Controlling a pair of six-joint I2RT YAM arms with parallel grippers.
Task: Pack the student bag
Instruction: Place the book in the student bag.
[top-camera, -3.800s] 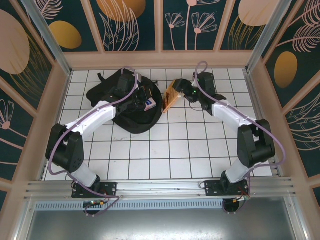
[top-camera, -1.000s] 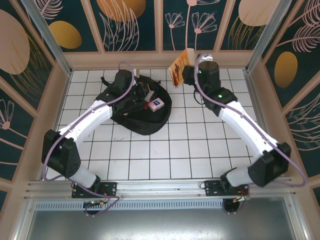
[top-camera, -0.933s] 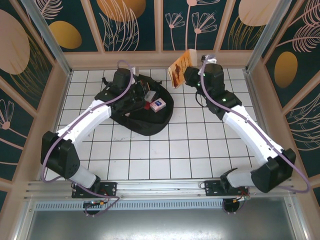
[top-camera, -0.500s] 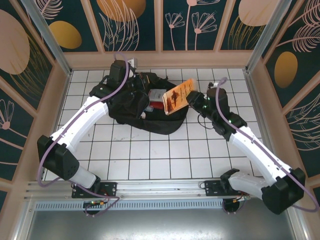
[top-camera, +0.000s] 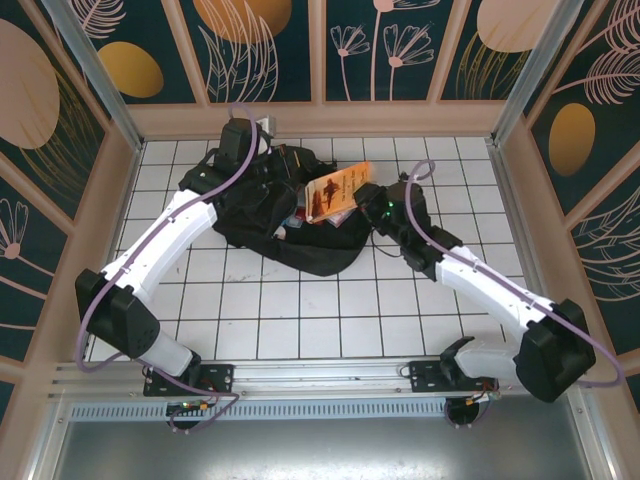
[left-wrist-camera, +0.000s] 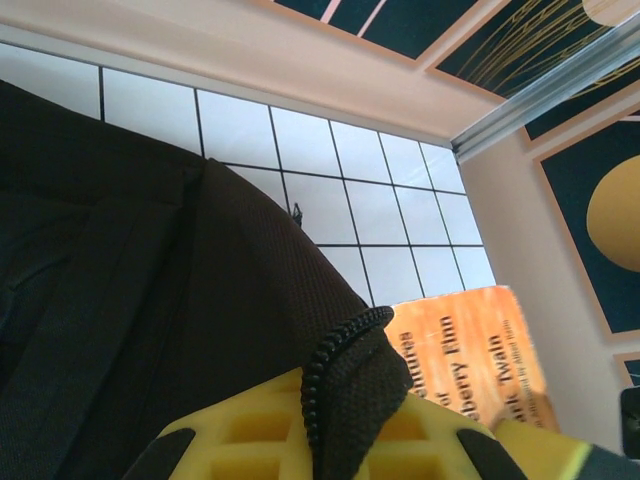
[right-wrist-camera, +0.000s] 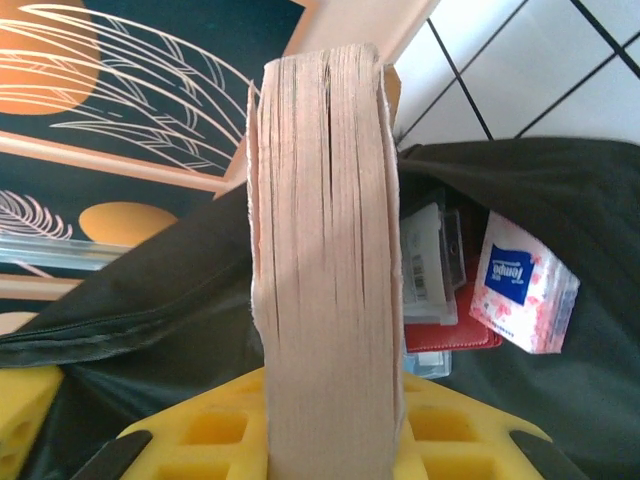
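"Twain" book (top-camera: 330, 193) clamped in right tool (top-camera: 360, 197), left tool (left-wrist-camera: 350, 425) pinching student bag (top-camera: 310, 250) rim, Tempo tissues (right-wrist-camera: 522, 285)

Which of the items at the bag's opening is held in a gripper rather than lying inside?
The orange book, clamped in the right gripper; the tissue pack and flat red case lie inside the student bag.

Right pincer (top-camera: 363, 200) carried book (top-camera: 330, 194) over student bag (top-camera: 322, 252).
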